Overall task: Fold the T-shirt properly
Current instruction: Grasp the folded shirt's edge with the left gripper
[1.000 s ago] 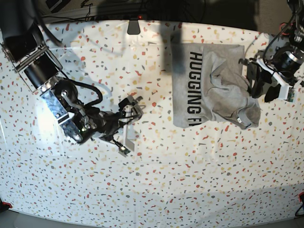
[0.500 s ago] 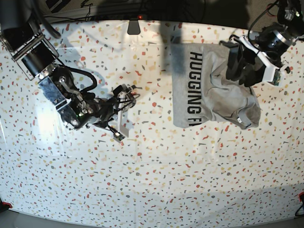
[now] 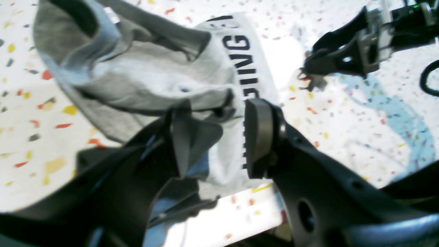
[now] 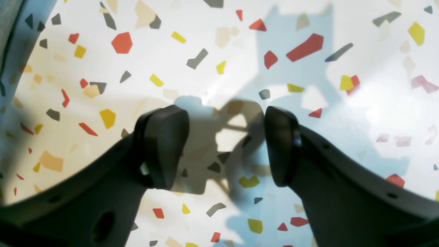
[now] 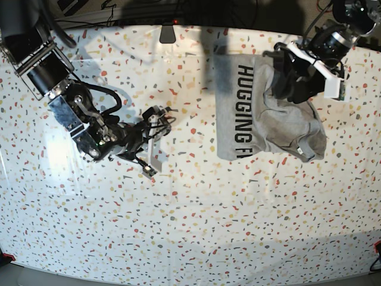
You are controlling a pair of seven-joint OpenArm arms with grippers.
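The T-shirt lies half-folded near the table's far edge, its lettered strip running front to back along the side toward the right gripper, with a rumpled flap heaped over the other half. The left gripper hangs over the shirt's far corner, jaws partly open with cloth beneath them and nothing pinched. The right gripper, open wider and empty, sits well apart from the shirt over bare table. The left arm is plainly nearer; open room lies toward the near edge.
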